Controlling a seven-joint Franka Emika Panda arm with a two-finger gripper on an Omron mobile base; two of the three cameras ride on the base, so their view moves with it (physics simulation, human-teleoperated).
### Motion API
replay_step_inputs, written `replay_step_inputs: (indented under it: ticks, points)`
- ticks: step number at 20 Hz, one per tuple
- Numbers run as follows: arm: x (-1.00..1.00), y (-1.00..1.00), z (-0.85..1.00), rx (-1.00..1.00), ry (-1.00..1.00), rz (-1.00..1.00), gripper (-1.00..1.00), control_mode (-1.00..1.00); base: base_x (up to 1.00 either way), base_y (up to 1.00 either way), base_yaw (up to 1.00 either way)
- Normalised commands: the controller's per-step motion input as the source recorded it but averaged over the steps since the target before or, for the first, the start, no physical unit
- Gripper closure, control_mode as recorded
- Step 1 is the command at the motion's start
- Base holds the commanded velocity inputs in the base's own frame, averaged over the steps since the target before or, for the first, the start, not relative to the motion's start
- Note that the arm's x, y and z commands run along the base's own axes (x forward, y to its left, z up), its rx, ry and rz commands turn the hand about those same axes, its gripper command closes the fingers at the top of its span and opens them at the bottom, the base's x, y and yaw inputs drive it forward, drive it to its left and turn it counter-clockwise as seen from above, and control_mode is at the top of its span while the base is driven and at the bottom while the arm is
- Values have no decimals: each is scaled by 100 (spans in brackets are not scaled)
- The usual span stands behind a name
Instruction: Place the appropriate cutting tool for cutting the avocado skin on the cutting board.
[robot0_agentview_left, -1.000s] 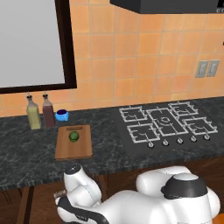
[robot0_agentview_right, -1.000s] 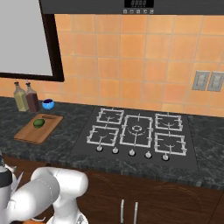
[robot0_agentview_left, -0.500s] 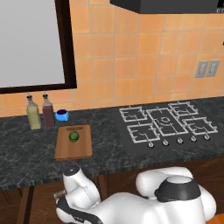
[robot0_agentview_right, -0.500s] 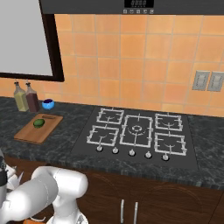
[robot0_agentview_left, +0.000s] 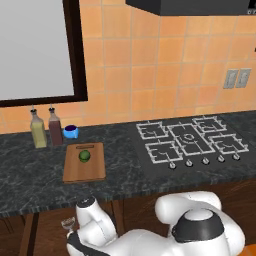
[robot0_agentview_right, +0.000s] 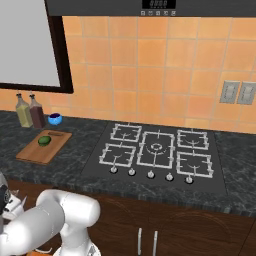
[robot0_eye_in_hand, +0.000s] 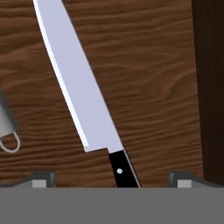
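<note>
The cutting tool (robot0_eye_in_hand: 81, 92), a slim knife with a long silver blade and a black handle, lies on a dark brown wooden surface in the hand view, blade pointing to the upper left. My gripper (robot0_eye_in_hand: 113, 180) is open right over it, and its two fingertips (robot0_eye_in_hand: 43, 178) stand wide on either side of the handle. On the counter lies the light-brown cutting board (robot0_agentview_left: 85, 172) (robot0_agentview_right: 35, 152), with the small green avocado (robot0_agentview_left: 84, 155) (robot0_agentview_right: 44, 140) on it. The arm reaches down below the counter's front edge.
A small grey peeler (robot0_eye_in_hand: 6, 127) lies left of the blade. A dark wooden wall (robot0_eye_in_hand: 212, 87) borders the surface on the right. Two bottles (robot0_agentview_left: 38, 131) and a blue bowl (robot0_agentview_left: 70, 132) stand behind the board. The gas stove (robot0_agentview_left: 190, 142) is to its right.
The arm has shifted only slightly below the counter. The board and the avocado lie as before.
</note>
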Motion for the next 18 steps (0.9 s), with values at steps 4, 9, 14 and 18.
replay_step_inputs:
  ticks: [4,9,14,18]
  points:
    - [0,0,-27,0,-1,0,-100,-100,0,0,0]
    - [0,3,-17,0,-2,0,-100,-100,0,0,0]
    - [0,1,-9,0,-1,0,-100,-100,0,0,0]
    - [0,0,-20,0,0,1,-100,-100,0,0,0]
